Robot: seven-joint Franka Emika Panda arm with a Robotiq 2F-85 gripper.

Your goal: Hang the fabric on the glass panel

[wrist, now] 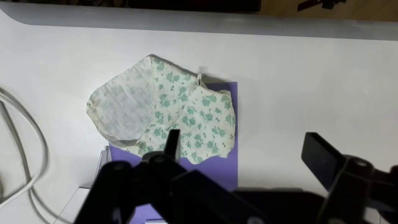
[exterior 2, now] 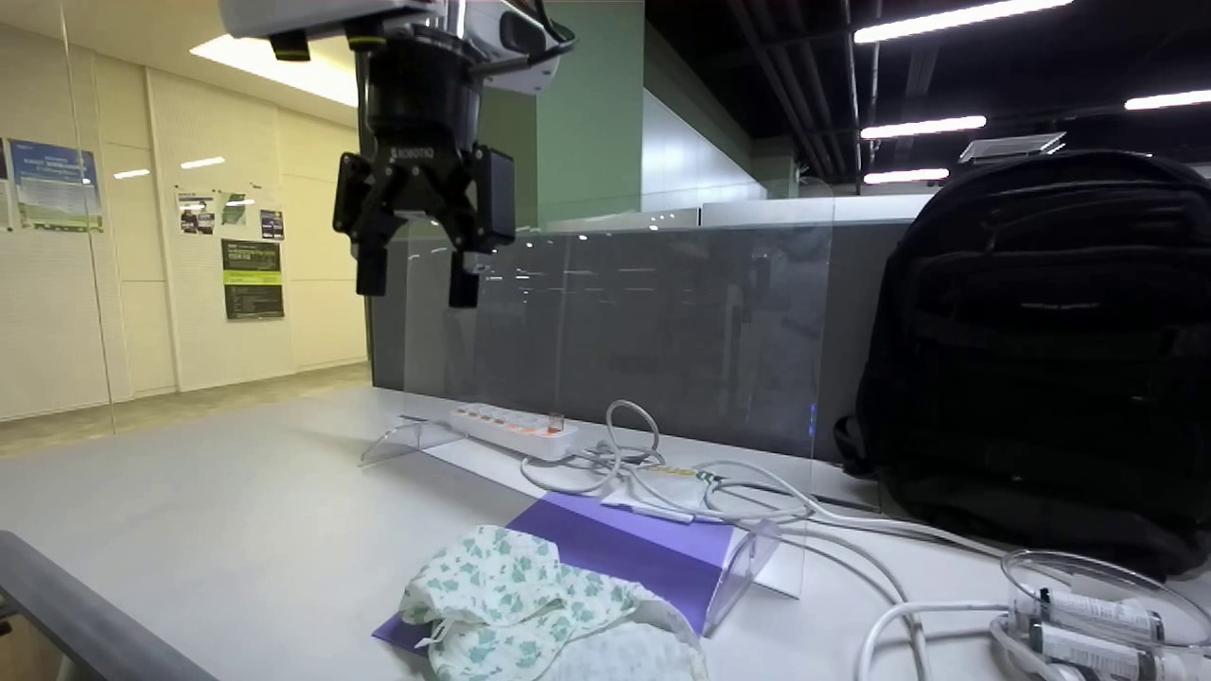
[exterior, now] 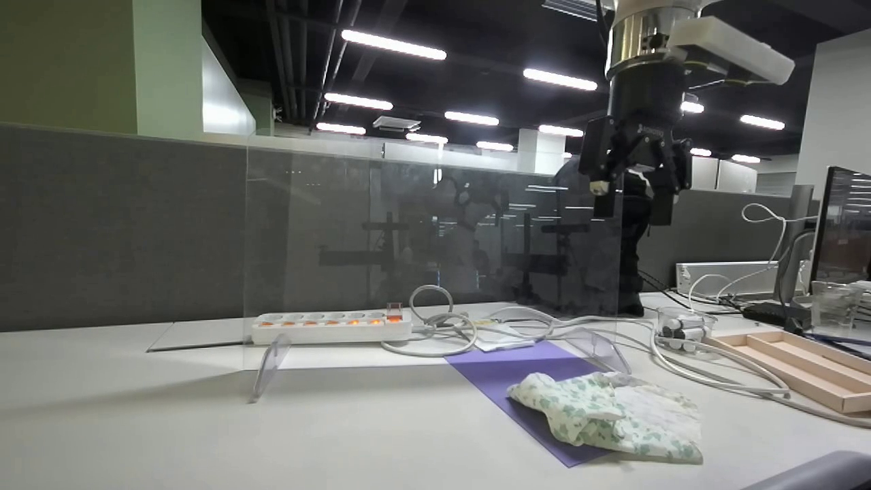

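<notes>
The fabric is white with green flower prints. It lies crumpled and partly folded on a purple sheet and the white table, in both exterior views. In the wrist view the fabric shows a small loop at its edge. The clear glass panel stands upright on two clear feet behind the fabric, also in an exterior view. My gripper is open and empty, high above the table, also in an exterior view. In the wrist view its fingers are wide apart.
A white power strip and looped white cables lie behind the panel. A clear cup with small cylinders, a tan tray and a monitor stand to the side. A black backpack stands at the back.
</notes>
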